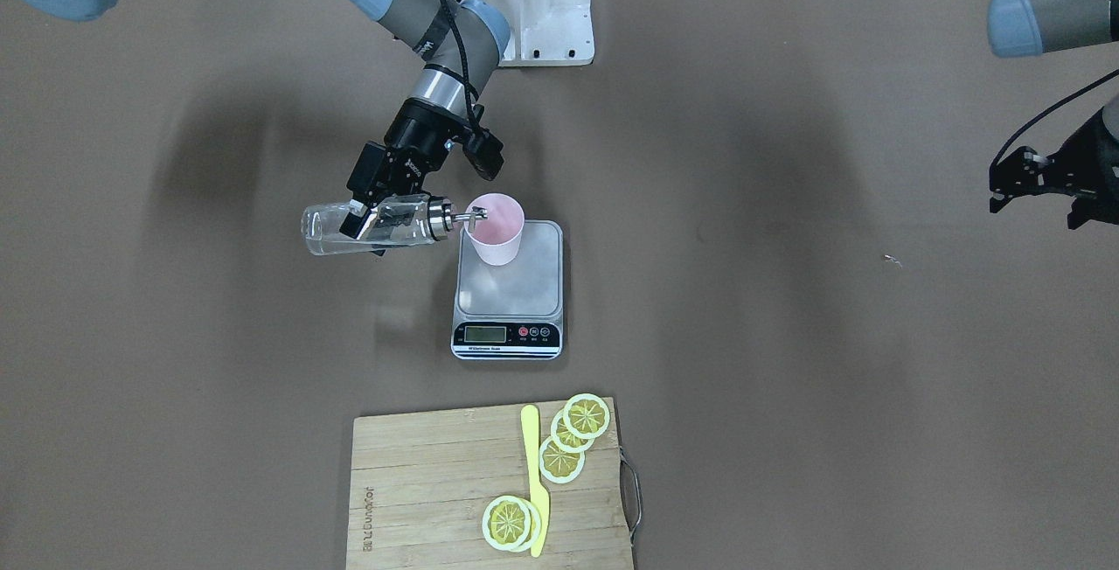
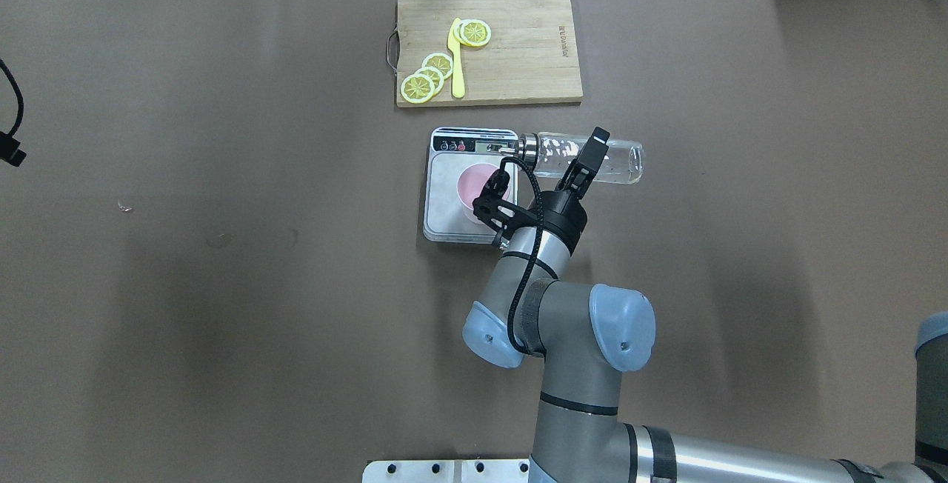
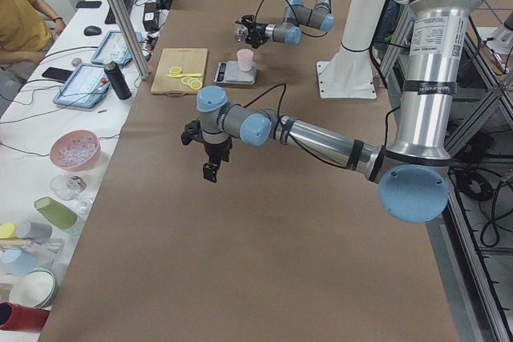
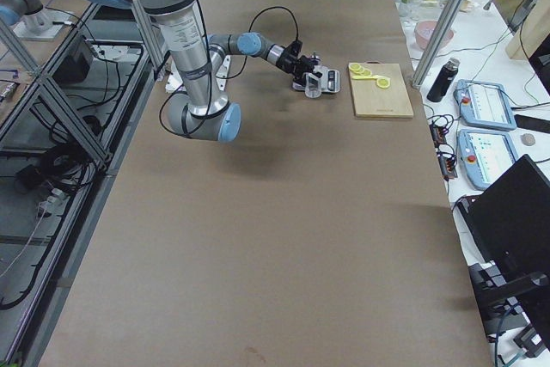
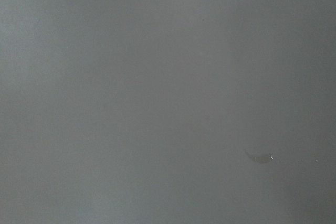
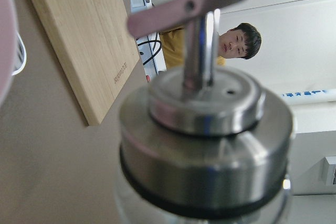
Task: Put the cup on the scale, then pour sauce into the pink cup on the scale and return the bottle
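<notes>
Right hand (image 1: 374,222) clamped on bottle (image 1: 325,233), tipped level, spout over cup (image 1: 496,238) on scale (image 1: 516,290): pouring. Left hand (image 1: 1036,198) apart, idle.

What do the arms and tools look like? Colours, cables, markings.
The right arm and left arm match: silver-grey tube links, pale blue rounded joint caps, dark bands at the joints. Each ends in a black two-finger tool: right tool, left tool. A black cable loops loosely along each wrist. Printed labels on the links are too small to read.
</notes>
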`<state>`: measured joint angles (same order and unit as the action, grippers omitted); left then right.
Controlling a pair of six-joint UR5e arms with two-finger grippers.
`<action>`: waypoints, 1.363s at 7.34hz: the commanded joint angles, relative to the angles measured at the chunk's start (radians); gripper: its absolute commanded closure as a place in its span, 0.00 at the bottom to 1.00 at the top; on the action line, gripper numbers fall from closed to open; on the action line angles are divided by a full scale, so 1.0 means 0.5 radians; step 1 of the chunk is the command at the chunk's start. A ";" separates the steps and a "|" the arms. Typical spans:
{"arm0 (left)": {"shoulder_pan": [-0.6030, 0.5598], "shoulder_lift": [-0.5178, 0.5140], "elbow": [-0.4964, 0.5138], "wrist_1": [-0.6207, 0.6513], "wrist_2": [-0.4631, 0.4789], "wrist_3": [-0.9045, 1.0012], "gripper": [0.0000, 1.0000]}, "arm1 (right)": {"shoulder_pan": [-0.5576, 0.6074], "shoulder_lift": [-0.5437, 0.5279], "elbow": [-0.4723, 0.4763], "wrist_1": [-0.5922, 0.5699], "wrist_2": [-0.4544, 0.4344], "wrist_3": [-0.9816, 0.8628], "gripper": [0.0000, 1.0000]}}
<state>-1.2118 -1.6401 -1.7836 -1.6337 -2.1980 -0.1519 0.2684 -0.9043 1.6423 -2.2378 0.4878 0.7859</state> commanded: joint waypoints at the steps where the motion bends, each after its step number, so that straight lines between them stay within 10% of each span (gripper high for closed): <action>1: 0.000 0.001 0.002 0.000 0.000 0.000 0.03 | 0.000 0.005 -0.008 -0.037 -0.027 -0.001 1.00; 10: 0.000 0.016 -0.001 0.000 0.000 0.000 0.03 | 0.012 0.002 -0.039 -0.047 -0.116 -0.013 1.00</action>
<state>-1.2118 -1.6322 -1.7840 -1.6337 -2.1982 -0.1519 0.2719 -0.9042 1.6215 -2.2611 0.4380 0.7793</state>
